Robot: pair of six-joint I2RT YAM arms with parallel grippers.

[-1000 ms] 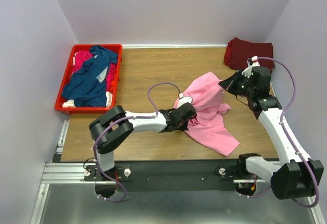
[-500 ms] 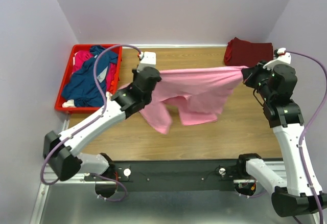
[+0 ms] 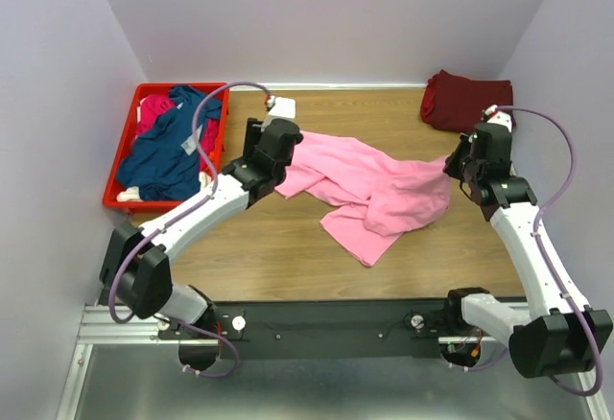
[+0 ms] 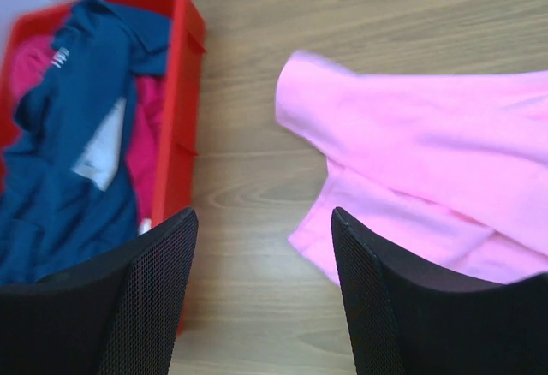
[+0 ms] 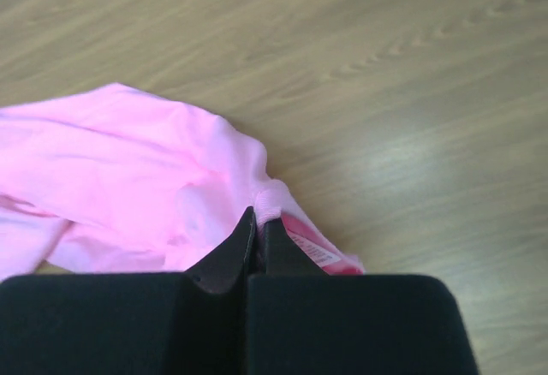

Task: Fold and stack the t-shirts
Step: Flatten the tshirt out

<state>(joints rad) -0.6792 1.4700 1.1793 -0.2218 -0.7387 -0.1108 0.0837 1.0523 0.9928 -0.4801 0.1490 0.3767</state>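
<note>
Pink shirt [image 3: 374, 185] lies crumpled and spread out mid-table [image 3: 288, 247]. The right gripper [image 5: 257, 217] is pinched tight on its right edge, by the neck label. The left gripper [image 4: 261, 221] hangs over the shirt's left end with fingers [image 4: 154, 281] wide apart and nothing between them. Maroon shirt [image 3: 465, 99] sits folded in the far right corner. Navy shirt [image 3: 168, 151] lies on top of the magenta shirt [image 3: 153, 108] in the red crate [image 3: 123, 147] at far left.
</note>
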